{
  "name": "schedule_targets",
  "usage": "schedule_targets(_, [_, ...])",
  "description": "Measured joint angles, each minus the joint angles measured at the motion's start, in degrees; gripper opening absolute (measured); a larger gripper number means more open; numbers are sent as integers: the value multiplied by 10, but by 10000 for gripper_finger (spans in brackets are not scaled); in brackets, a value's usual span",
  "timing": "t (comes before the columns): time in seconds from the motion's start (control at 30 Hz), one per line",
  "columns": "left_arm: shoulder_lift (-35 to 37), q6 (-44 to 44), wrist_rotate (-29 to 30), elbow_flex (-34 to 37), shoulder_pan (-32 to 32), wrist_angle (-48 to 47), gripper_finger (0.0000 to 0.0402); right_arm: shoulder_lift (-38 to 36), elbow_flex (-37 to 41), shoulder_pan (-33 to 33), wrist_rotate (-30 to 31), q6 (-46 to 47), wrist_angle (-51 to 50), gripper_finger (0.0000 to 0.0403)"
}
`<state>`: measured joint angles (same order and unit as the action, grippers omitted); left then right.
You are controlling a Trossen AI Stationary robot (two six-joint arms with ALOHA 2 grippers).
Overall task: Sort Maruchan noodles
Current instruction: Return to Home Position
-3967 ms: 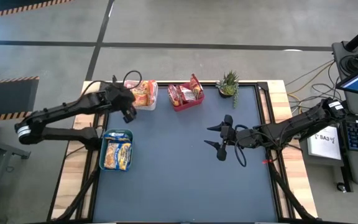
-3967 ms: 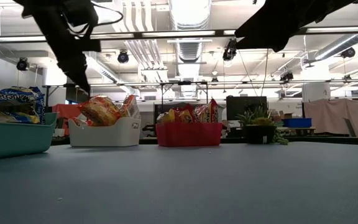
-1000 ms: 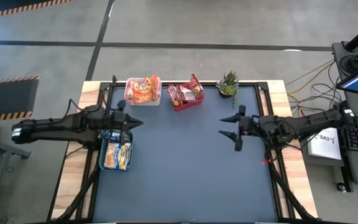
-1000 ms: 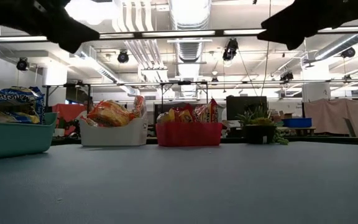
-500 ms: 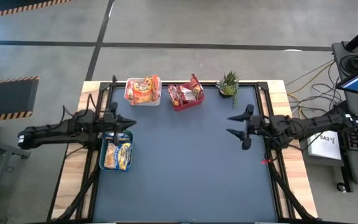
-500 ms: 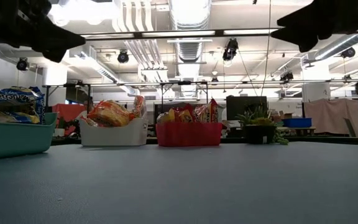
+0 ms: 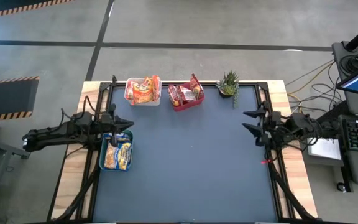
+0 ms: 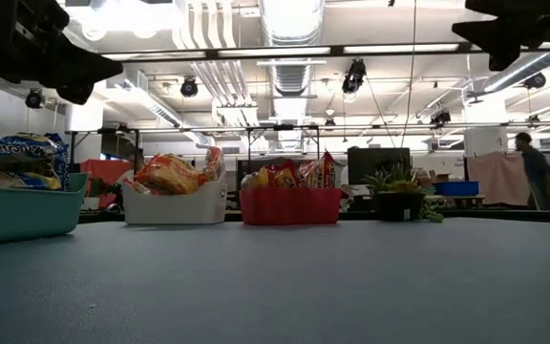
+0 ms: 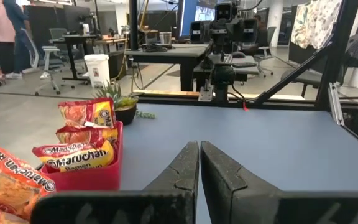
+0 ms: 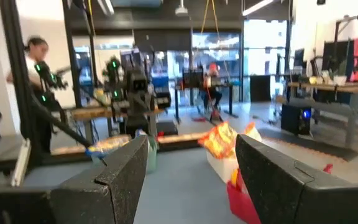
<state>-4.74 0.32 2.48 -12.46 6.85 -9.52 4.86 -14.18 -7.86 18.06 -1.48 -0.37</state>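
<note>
The surface [image 7: 185, 162] is carrying a teal bin [image 7: 101, 158] at 9 o'clock, a white bin [image 7: 142, 103] at 11 and a red bin [image 7: 178, 107] at 12, all holding Maruchan noodles [image 7: 143, 91]. The noodles are looking light, crinkly, slippery and brittle inside, so pinching across the short sides seems best. The left tool [image 9: 199, 146] is hanging clenched and empty, with the teal bin's noodles just at its 6 o'clock. The right tool [image 7: 246, 121] is hanging released at 3 o'clock, well apart from the noodles.
</note>
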Motion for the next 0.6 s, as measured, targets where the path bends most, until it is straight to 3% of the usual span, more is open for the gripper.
schedule_targets(0.17, [11, -2, 0, 9, 0, 0, 0, -48, 2, 0, 0, -4, -34, 233])
schedule_targets(0.6, [29, -24, 0, 44, 0, 0, 0, -48, 45, 0, 0, -1, -27, 233])
